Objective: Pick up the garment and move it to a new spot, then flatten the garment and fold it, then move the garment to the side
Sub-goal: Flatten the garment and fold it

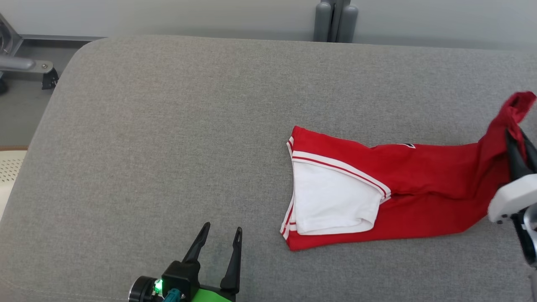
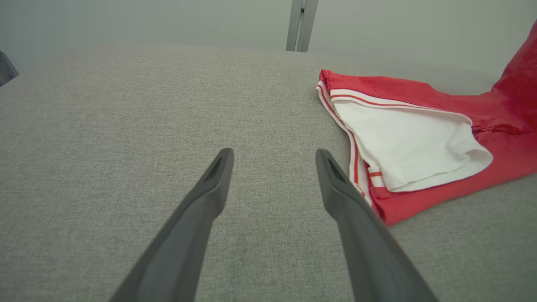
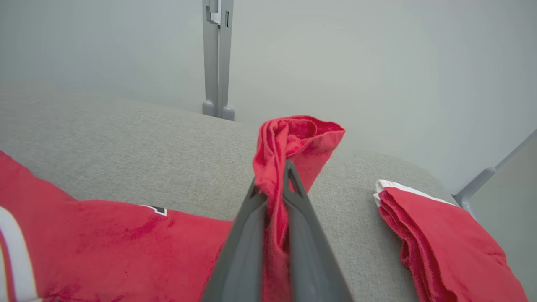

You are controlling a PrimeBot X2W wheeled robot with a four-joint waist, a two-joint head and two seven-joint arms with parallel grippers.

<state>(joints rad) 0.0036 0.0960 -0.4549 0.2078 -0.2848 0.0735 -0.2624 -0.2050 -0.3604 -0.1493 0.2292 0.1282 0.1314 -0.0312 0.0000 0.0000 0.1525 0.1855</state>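
The garment (image 1: 394, 201) is red with white trim and a white lining turned out at its left end; it lies across the right half of the grey cushion (image 1: 168, 138). Its right end is pulled up off the surface, pinched between the fingers of my right gripper (image 1: 518, 138), which is shut on it. In the right wrist view the red cloth (image 3: 293, 142) bunches above the right gripper (image 3: 272, 184). My left gripper (image 1: 222, 235) stands open near the front edge, left of the garment (image 2: 419, 138), with nothing between the left gripper's (image 2: 272, 159) fingers.
A second folded red cloth (image 3: 444, 235) lies on the cushion to the right of the held one. A grey post (image 1: 335, 21) stands behind the cushion. A metal frame (image 1: 25, 63) and floor are at the far left. The cushion's left half is bare.
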